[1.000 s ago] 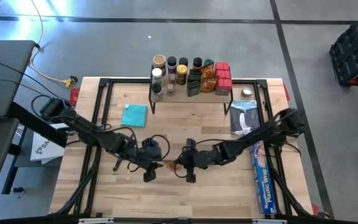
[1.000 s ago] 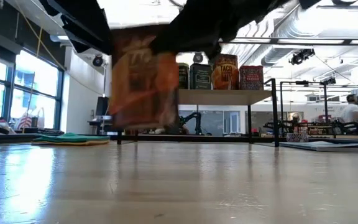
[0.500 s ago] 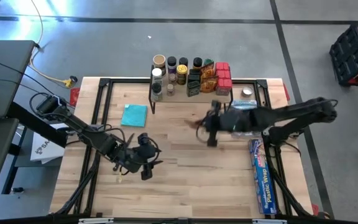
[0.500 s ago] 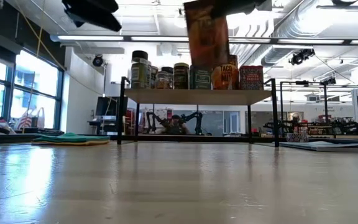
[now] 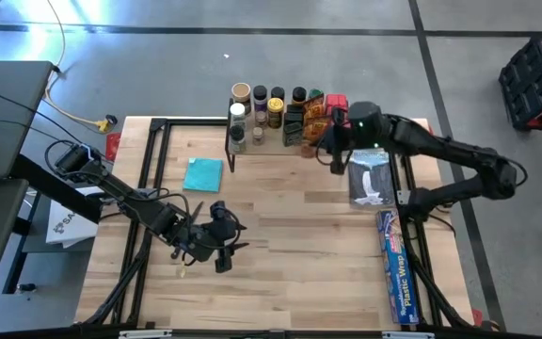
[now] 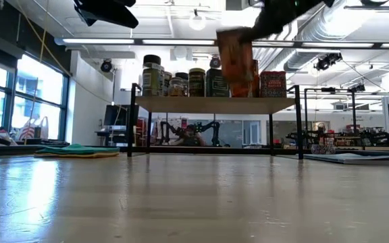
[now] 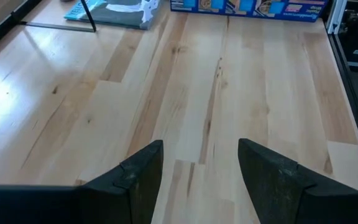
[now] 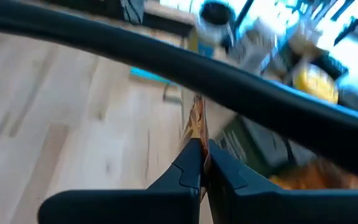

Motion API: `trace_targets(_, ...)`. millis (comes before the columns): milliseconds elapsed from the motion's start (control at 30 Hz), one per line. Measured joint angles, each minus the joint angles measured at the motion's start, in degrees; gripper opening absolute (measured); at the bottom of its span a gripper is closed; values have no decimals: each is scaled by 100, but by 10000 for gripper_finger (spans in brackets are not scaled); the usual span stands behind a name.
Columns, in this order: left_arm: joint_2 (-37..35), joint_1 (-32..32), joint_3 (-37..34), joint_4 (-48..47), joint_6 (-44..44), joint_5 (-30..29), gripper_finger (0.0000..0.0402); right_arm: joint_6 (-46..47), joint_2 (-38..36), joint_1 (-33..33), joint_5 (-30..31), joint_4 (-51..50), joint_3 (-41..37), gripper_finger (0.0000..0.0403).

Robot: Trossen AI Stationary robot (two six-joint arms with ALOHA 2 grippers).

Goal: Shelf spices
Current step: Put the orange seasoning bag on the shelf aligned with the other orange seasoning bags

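**Setting the orange packet on the shelf**

The right gripper (image 5: 332,143), fingers pinched thin on an orange packet (image 6: 235,54), hangs at the shelf's (image 5: 269,148) front edge near its right end, beside the red boxes (image 5: 338,118). Best to carry the packet in level and let go only once it rests on the wooden top. The left gripper (image 7: 199,165), fingers apart and empty, waits high over the table, well in front of the shelf's left end.

A grey concrete floor (image 5: 252,56) marked with dark lines is seen around the bench, while tall windows (image 6: 19,101) and ceiling strip lights (image 6: 113,42) are noted beyond.
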Motion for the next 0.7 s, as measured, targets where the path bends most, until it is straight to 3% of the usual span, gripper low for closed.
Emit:
trace_targets(267, 0, 0, 0, 6, 7, -23, 202, -358, 17, -686, -190, -480, -2, 0)
trace_targets(700, 0, 0, 0, 57, 1, -26, 202, -430, 359, -864, -134, -478, -2, 0)
